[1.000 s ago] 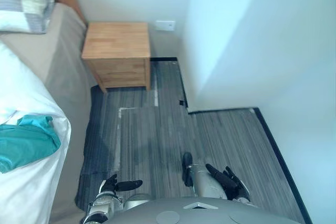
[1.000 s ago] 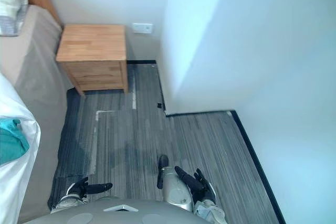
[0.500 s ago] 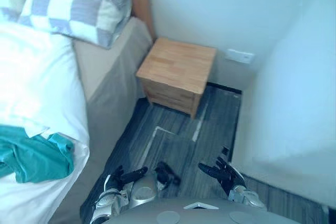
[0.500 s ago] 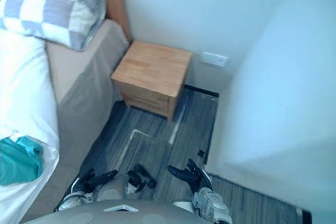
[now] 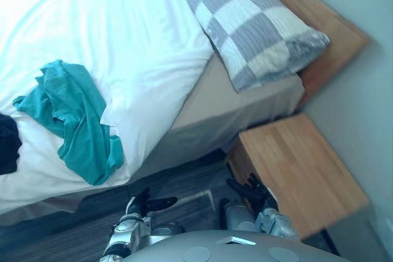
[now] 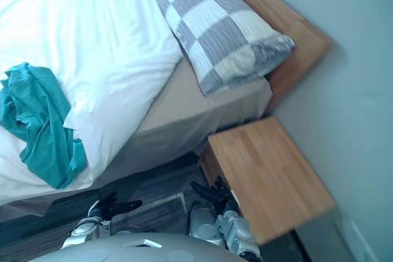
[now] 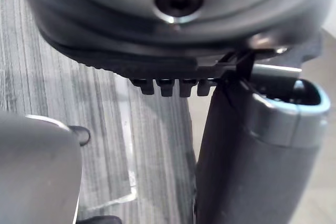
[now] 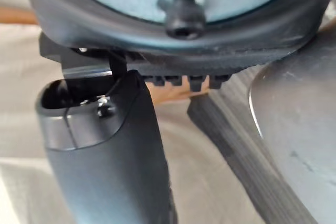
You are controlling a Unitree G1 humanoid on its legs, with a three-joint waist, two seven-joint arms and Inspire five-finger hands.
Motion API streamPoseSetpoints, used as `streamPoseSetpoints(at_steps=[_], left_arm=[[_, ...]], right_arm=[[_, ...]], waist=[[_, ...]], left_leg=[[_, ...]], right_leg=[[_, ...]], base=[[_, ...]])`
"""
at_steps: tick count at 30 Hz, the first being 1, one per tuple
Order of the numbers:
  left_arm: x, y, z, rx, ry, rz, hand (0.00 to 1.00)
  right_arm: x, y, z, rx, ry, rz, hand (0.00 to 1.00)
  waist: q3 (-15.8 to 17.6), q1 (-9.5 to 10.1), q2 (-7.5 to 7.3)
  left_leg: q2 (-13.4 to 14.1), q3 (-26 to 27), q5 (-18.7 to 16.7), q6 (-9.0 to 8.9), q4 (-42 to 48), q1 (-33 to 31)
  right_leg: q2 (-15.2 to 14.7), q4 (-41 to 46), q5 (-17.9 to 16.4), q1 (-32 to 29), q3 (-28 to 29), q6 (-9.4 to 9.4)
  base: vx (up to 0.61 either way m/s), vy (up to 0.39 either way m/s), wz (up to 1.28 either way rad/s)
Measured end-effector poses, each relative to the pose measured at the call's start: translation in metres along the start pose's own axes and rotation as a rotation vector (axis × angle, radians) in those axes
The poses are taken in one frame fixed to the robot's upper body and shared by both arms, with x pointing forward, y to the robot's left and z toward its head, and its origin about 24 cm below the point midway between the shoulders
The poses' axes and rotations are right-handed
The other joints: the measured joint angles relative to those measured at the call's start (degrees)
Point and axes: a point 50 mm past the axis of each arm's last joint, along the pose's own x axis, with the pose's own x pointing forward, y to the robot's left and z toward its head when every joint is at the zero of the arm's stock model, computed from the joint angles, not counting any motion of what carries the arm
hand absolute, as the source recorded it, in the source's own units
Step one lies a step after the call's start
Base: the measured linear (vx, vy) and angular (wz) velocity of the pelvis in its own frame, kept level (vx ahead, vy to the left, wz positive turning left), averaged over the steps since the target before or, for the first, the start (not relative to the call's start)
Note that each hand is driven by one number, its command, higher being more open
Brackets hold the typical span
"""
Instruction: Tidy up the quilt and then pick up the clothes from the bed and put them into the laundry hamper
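A white quilt covers the bed, its near corner folded over by the mattress edge. A teal garment lies crumpled on the quilt near the bed's side. A dark garment shows at the far left edge of the quilt. My left hand hangs low over the floor beside the bed, fingers relaxed and empty. Equally empty, my right hand hangs in front of the nightstand with its fingers spread. Both hands are well below and apart from the clothes.
A checked grey and white pillow rests against the wooden headboard. A wooden nightstand stands close to my right hand. Beige sheet covers the mattress side. Grey striped floor runs along the bed.
The camera has swung left toward the bed: quilt, teal garment and pillow now fill the view, and the nightstand sits at the right. Both hands stay low and empty.
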Motion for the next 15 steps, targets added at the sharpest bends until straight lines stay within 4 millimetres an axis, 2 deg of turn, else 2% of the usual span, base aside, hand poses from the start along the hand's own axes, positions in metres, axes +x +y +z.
streamPoseSetpoints(at_steps=[2, 5, 6, 8, 9, 11, 13, 14, 15], left_arm=[[-0.001, -0.012, -0.004, -0.016, 0.001, -0.029, 1.0], [-0.002, -0.006, -0.006, -0.036, 0.001, -0.007, 1.0], [-0.004, -0.003, -0.008, -0.046, -0.008, 0.008, 1.0], [-0.004, -0.003, -0.008, -0.035, -0.012, 0.016, 1.0], [-0.004, -0.002, -0.008, -0.027, -0.008, 0.017, 1.0], [-0.004, -0.001, -0.01, -0.016, 0.005, 0.02, 1.0], [-0.004, 0.007, -0.011, -0.005, 0.019, 0.039, 1.0], [-0.004, 0.008, -0.011, 0.0, 0.024, 0.041, 1.0], [-0.004, 0.01, -0.011, 0.015, 0.026, 0.042, 1.0]], right_arm=[[-0.001, -0.009, 0.002, -0.014, 0.002, -0.024, 1.0], [-0.005, -0.011, -0.007, 0.031, 0.025, -0.057, 1.0], [-0.006, -0.01, -0.011, 0.047, 0.036, -0.067, 1.0], [-0.006, -0.011, -0.01, 0.055, 0.026, -0.073, 1.0], [-0.007, -0.013, -0.011, 0.091, 0.02, -0.097, 1.0], [-0.012, -0.016, -0.019, 0.174, 0.014, -0.164, 1.0], [-0.019, -0.017, -0.032, 0.262, 0.013, -0.249, 1.0], [-0.02, -0.016, -0.034, 0.278, 0.014, -0.268, 1.0], [-0.022, -0.016, -0.038, 0.316, 0.018, -0.304, 1.0]], waist=[[0.08, -1.08, 2.28], [0.56, -1.12, 0.88], [-0.03, -1.05, 0.33], [-0.28, -1.16, 0.5], [-0.37, -1.49, 0.7], [-1.49, -2.14, 0.13], [-2.52, -1.76, -1.84], [-2.57, -1.7, -1.98], [-3.12, -1.69, -2.74]], left_leg=[[3.36, 6.82, 0.14, -1.84, 2.35, -0.3], [5.17, 10.59, 0.41, -2.37, 8.72, -0.5], [6.46, 13.88, 0.06, -2.15, 7.58, -0.08], [10.02, 18.16, 2.26, -1.72, 3.92, -0.27], [11.35, 19.37, 4.42, -3.71, 1.13, -0.25], [9.47, 20.64, 5.13, -4.4, -1.91, 0.53], [7.36, 20.91, 5.93, -4.45, -5.07, 1.6], [6.84, 20.91, 6.25, -4.47, -5.76, 1.92], [6.01, 20.91, 6.77, -4.38, -7.06, 2.68]], right_leg=[[0.57, -4.85, -0.62, 5.25, -5.22, -1.03], [-0.38, -7.83, -1.02, 11.22, -7.68, -1.69], [-0.78, -8.38, -1.15, 11.98, -8.04, -1.9], [-0.79, -8.6, -1.18, 12.07, -8.55, -1.85], [-0.87, -8.73, -1.29, 11.91, -8.88, -1.62], [-2.09, -9.55, -0.95, 12.01, -9.92, -0.71], [-3.55, -10.64, -0.25, 12.68, -11.16, 0.45], [-3.92, -10.64, -0.18, 12.96, -11.48, 0.53], [-4.54, -10.4, 0.15, 13.34, -11.76, 1.07]], base=[[0.31, -0.205, 0.96], [0.21, -0.167, 0.66], [0.1, -0.086, 0.15], [0.08, -0.024, 0.03], [0.09, 0.128, 0.05], [0.08, 0.178, 0.17], [0.05, 0.149, 0.23], [0.02, 0.121, 0.24], [0.02, 0.104, 0.21]])
